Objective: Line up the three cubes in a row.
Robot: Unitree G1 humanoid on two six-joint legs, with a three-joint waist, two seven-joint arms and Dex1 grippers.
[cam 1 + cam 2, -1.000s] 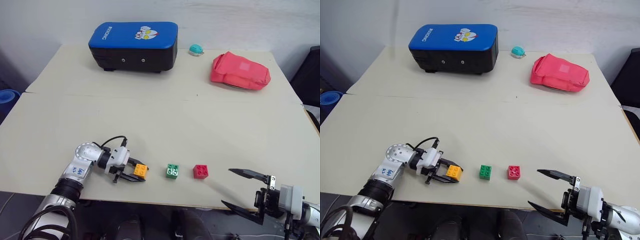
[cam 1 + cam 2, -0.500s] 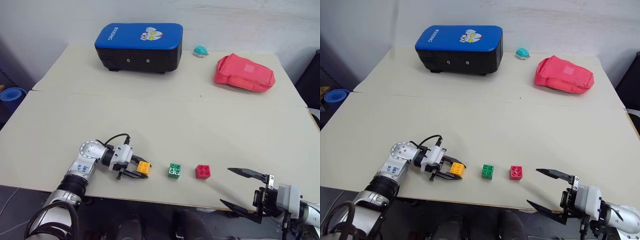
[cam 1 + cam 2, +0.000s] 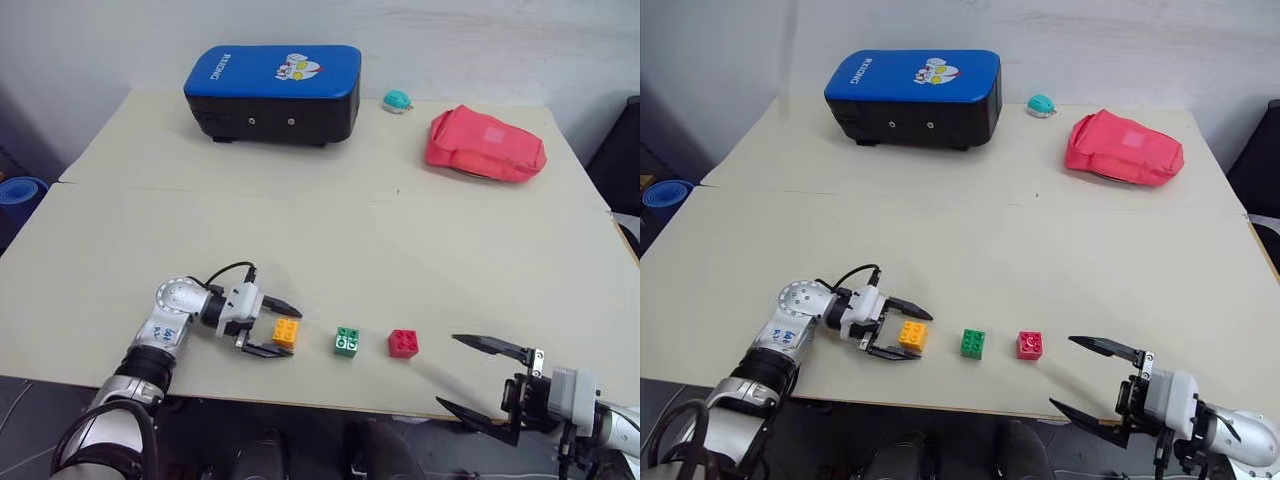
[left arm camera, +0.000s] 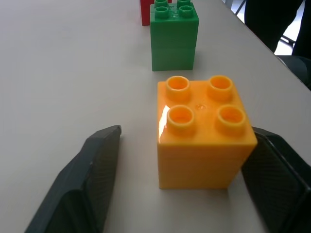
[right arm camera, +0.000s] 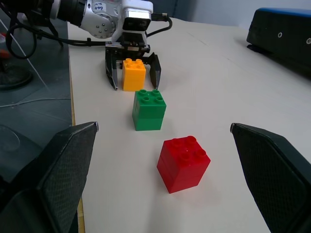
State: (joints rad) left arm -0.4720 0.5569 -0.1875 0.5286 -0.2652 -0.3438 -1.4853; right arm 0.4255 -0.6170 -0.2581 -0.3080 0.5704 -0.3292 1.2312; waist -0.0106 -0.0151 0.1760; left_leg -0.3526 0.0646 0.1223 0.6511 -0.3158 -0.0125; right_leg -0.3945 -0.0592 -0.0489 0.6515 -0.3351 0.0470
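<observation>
head views: the orange-yellow cube (image 3: 286, 332), green cube (image 3: 347, 341) and red cube (image 3: 403, 343) sit in a row near the desk's (image 3: 330, 225) near edge. the left tool (image 3: 275, 326) is released, fingers either side of the orange-yellow cube. the right tool (image 3: 482, 376) hangs spread wide off the near edge (holding nothing)

left wrist view: a gap shows between one finger (image 4: 92, 174) and the cube

right wrist view: red cube nearest, green next, orange-yellow farthest

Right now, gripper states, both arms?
Left gripper: open, jaws either side of the orange-yellow cube, not clamped.
Right gripper: open, holding nothing.
</observation>
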